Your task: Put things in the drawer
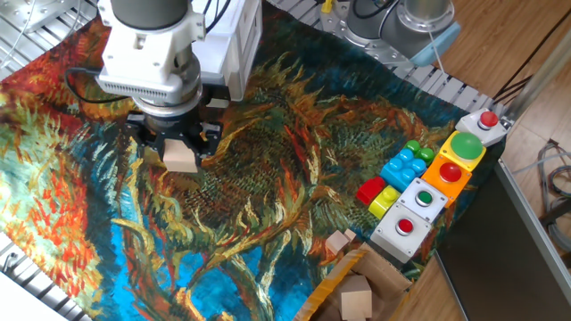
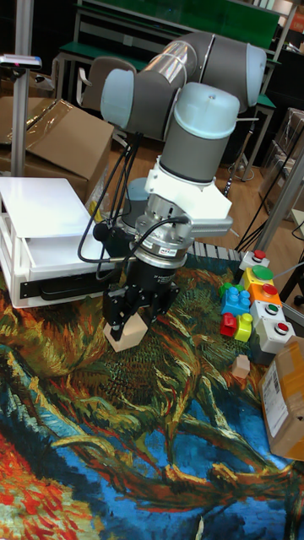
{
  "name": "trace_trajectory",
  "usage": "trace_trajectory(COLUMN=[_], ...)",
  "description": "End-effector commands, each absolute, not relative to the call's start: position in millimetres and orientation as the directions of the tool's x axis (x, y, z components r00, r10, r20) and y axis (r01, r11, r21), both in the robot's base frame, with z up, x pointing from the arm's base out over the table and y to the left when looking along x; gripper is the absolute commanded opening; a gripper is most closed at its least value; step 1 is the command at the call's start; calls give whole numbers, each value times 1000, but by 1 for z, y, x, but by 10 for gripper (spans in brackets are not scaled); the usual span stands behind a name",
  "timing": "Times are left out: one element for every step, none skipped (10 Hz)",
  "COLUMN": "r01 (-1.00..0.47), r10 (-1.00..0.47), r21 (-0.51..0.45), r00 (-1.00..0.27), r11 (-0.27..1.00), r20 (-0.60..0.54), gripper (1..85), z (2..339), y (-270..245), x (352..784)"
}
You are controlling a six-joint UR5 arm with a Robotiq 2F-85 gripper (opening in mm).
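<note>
Now we carry a cube toward the drawer.

Our gripper (image 2: 128, 325) pinches the cube (image 2: 127, 334) between its fingers, held clear above the cloth near its back edge, just beside the white cabinet (image 2: 42, 240); the lift likely lets it pass over the drawer (image 2: 59, 287) front. Another cube (image 1: 339, 242) waits near the cloth's front edge.

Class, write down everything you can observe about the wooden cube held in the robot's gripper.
The wooden cube is small, pale tan, plain and unmarked, with flat faces and crisp edges. It sits clamped between the dark fingers of the gripper, slightly tilted, above the painted cloth, near the white cabinet. Only the fingers appear to touch it.
</note>
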State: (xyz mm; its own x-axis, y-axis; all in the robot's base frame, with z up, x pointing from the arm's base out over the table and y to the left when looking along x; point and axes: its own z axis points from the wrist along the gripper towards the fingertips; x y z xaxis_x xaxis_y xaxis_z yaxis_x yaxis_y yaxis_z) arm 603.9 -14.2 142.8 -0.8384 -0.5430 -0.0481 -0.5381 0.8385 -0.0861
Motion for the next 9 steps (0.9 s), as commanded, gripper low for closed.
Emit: trace_trajectory(r01=[-530, -533, -528, -513, -493, -479, -481, -484, -487], r10=[-537, -541, -537, -521, -503, -489, -491, -492, -493], r21=[-82, -94, -96, -90, -104, -104, -105, -93, -76], r00=[-837, -832, -830, -838, -853, -863, -863, -864, -866], r11=[844, 841, 844, 853, 864, 872, 871, 870, 870], r20=[-105, -121, -152, -164, -139, -127, -118, -106, -84], gripper=[13, 13, 13, 13, 13, 13, 13, 13, 13], z=[146, 147, 148, 149, 148, 147, 152, 167, 186], y=[-7, -8, -4, -2, -9, -11, -13, -12, -12], x=[615, 620, 627, 629, 625, 623, 618, 606, 590])
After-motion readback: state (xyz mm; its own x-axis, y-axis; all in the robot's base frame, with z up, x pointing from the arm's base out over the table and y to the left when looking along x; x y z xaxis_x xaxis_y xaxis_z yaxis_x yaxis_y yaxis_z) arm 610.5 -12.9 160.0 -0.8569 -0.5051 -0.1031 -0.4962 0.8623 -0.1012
